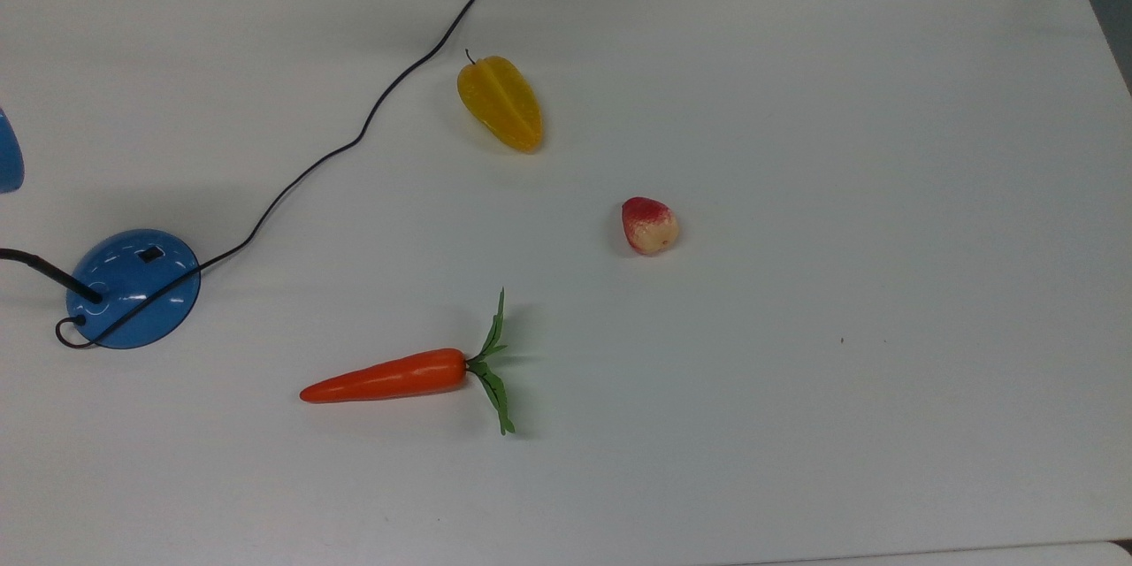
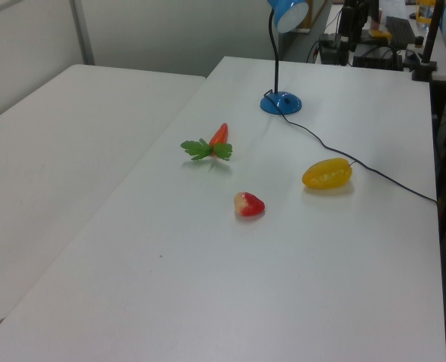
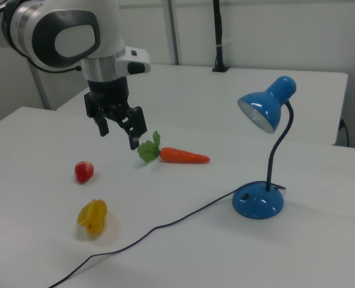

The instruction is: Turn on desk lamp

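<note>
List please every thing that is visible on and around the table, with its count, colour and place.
desk lamp: one, blue base and shade, black neck; the right view's right side of the table.
cord: one, black; runs from the lamp base across the table, past the starfruit.
carrot: one, orange with green leaves; lying flat, near the top view's lower middle.
starfruit: one, yellow; beside the cord.
peach: one, red and cream; mid-table.
table: one, white.
second table: one, white; on the left view's left.
gripper: one, black, fingers open; hanging above the table near the carrot's leaves, holding nothing.
</note>
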